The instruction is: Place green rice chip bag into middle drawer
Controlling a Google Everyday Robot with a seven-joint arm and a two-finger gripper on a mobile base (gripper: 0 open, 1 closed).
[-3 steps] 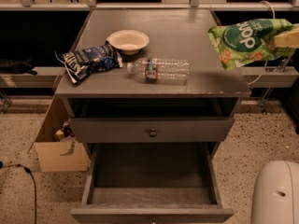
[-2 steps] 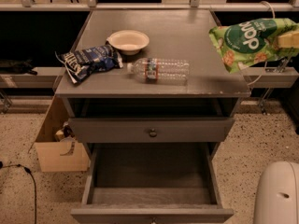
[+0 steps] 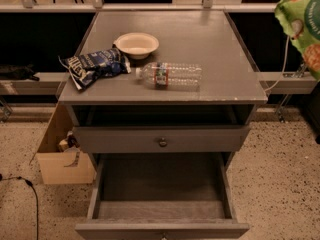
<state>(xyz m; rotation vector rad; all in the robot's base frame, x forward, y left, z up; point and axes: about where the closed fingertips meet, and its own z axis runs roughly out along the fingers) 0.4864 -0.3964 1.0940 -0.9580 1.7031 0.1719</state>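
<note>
Speckled terrazzo floor (image 3: 280, 174) surrounds a grey wooden cabinet (image 3: 200, 34). Its top carries a round white bowl (image 3: 136, 44), a crumpled dark blue chip bag (image 3: 92, 66) and a clear plastic bottle (image 3: 170, 75) lying on its side. We judge the task about halfway. The wide grey middle drawer (image 3: 160, 184) stands pulled out near us, its floor bare. The light green glossy rice chip bag (image 3: 302, 24) hangs in the air at the far right edge, well apart from the drawer. Our gripper is out of frame, presumably beyond that edge carrying the bag; we cannot tell its grip. Carrying the bag over the drawer and lowering it in remain.
</note>
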